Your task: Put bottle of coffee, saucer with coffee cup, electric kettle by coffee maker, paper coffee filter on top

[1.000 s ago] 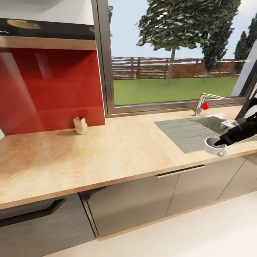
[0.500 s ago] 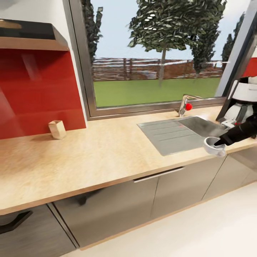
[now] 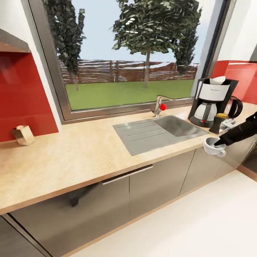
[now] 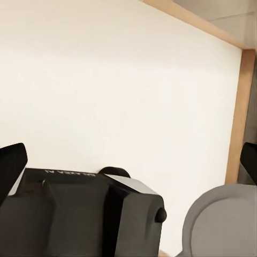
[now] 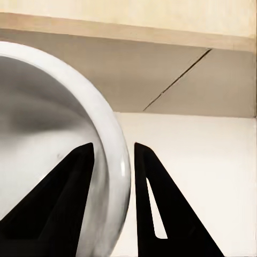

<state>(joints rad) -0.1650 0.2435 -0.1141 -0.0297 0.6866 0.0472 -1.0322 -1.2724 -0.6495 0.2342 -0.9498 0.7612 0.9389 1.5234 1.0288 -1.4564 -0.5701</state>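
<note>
The black-framed coffee maker (image 3: pixel 211 101) stands on the wood-grain countertop (image 3: pixel 82 150) to the right of the sink, with the white paper coffee filter (image 3: pixel 217 80) on top of it. The dark electric kettle (image 3: pixel 234 107) is just behind it on the right. In front of it stands the bottle of coffee (image 3: pixel 218 123) with its yellow cap. My right gripper (image 3: pixel 217 142) is shut on the rim of the white coffee cup (image 3: pixel 213 147), held at the counter's front edge. In the right wrist view the fingers (image 5: pixel 160 203) pinch the cup (image 5: pixel 59 155) wall. My left gripper (image 4: pixel 130 163) is open over the white floor.
A steel sink (image 3: pixel 175 126) with a drainboard and a red-knobbed faucet (image 3: pixel 159 105) is set in the counter below the window. A small wooden block (image 3: pixel 22 135) sits at the far left by the red backsplash. Grey cabinet fronts (image 3: pixel 153 185) run below.
The head view has swung to the right, bringing the coffee maker, kettle and bottle into the picture. The right gripper keeps the cup at the same place in the view.
</note>
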